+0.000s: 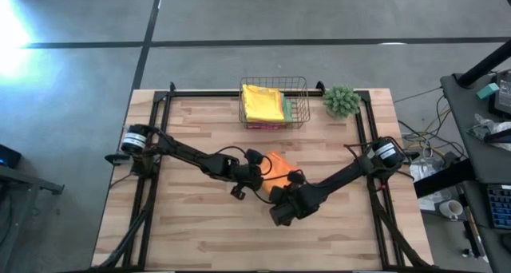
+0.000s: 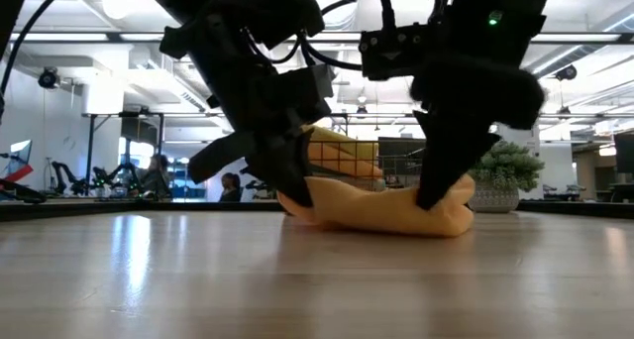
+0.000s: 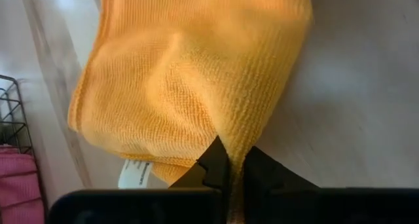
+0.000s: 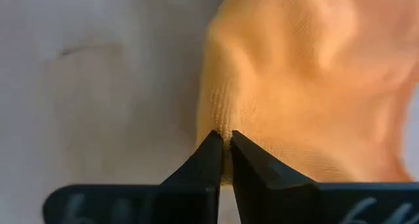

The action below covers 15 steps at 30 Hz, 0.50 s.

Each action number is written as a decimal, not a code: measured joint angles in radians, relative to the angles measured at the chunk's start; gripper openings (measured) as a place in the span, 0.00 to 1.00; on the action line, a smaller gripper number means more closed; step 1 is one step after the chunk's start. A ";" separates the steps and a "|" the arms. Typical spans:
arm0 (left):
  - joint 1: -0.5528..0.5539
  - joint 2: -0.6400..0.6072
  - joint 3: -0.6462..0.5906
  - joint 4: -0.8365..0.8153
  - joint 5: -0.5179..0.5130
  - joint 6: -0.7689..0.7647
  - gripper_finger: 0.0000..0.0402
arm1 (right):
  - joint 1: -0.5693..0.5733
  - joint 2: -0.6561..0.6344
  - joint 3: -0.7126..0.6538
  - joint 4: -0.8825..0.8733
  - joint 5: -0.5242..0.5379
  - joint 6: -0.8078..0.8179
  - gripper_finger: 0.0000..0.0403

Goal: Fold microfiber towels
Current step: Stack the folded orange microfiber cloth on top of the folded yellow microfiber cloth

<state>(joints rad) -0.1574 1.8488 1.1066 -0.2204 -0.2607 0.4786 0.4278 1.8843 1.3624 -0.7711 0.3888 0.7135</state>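
Two arms meet at mid worktop (image 1: 200,233) over one orange towel (image 1: 278,163), which lies bunched on the wood, in front of the dark wire basket (image 1: 274,102). Left gripper (image 3: 230,175) has its jaws pinched tight on the towel's edge, a white tag showing just beside; right gripper (image 4: 222,149) likewise has jaws clamped on another edge of the same cloth. Low view shows the towel sagging between the two, resting on the wood. Basket holds a yellow towel (image 1: 263,103) on top, pink and green edges under it. Small green plant (image 1: 342,100) just beside the basket, at the worktop's far edge
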 joint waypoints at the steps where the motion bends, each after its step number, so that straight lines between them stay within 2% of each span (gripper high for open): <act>1: 0.000 0.000 0.000 -0.005 0.000 -0.001 0.00 | -0.001 0.000 0.000 0.000 -0.026 0.000 0.05; 5: 0.000 0.000 -0.001 -0.007 0.002 -0.001 0.00 | -0.003 0.000 0.001 0.000 -0.109 0.001 0.13; 15: 0.000 -0.002 -0.001 -0.031 0.002 -0.002 0.00 | 0.052 -0.068 0.007 -0.021 -0.114 0.081 0.35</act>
<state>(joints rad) -0.1574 1.8473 1.1061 -0.2510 -0.2584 0.4770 0.4794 1.8164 1.3697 -0.7924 0.2749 0.7944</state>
